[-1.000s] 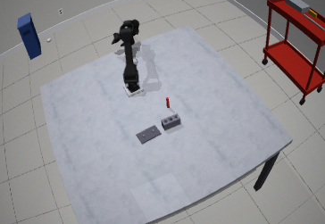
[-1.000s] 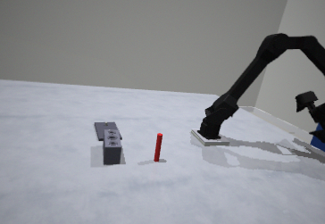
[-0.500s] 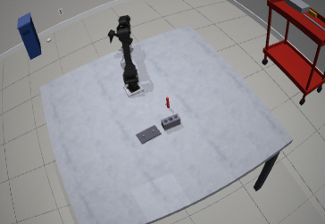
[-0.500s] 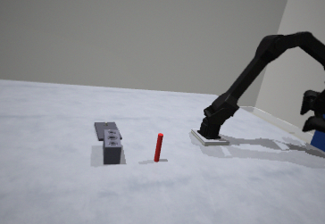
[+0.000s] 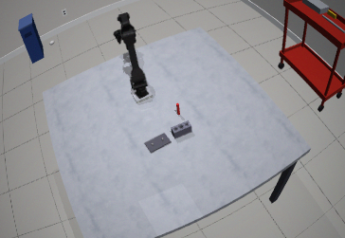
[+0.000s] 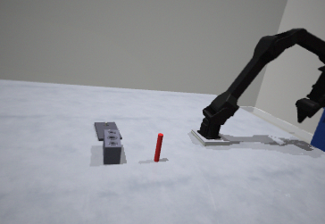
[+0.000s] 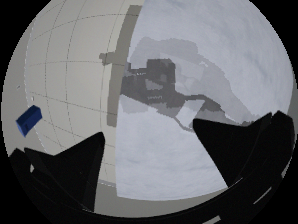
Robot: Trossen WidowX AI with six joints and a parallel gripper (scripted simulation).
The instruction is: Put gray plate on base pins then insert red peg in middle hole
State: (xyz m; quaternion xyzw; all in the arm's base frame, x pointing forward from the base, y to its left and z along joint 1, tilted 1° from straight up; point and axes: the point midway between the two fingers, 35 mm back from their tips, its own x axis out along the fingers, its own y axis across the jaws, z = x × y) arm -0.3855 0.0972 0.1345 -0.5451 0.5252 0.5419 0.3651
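The base (image 5: 156,147) (image 6: 100,130) is a thin dark gray slab with two small upright pins, flat on the table. The gray plate (image 5: 182,132) (image 6: 112,155) is a thick block with three holes in its top. It stands on the table close beside the base, off its pins. The red peg (image 5: 178,109) (image 6: 158,148) stands upright, slightly tilted, on the table a short way from the plate. My gripper (image 7: 149,131) (image 6: 302,113) is open and empty, raised on the far side of the arm's mount, away from all three parts. The wrist view shows none of them.
The arm's white mount (image 5: 143,98) (image 6: 216,143) sits on the table (image 5: 227,130) (image 6: 201,185). A blue box (image 5: 31,40) (image 7: 29,120) and a red cart (image 5: 310,68) stand off the table on the floor.
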